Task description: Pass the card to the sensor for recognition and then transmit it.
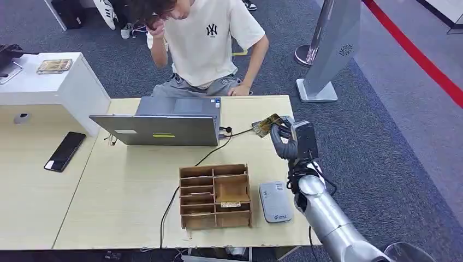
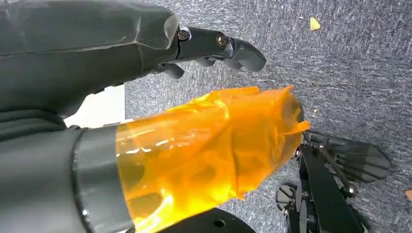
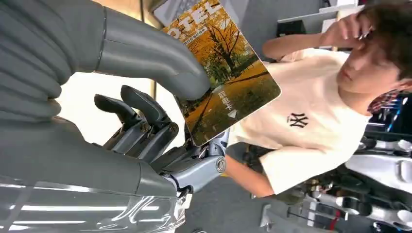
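Right wrist view: hand (image 3: 145, 121) pinches glossy flat card (image 3: 226, 82).

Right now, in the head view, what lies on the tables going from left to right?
Black phone → laptop → wooden organizer → grey card reader → right hand holding the card.

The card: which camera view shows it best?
The right wrist view: the card is close, its autumn picture clear, pinched by the right hand. The head view shows it small and distant; the left wrist view looks at carpet.
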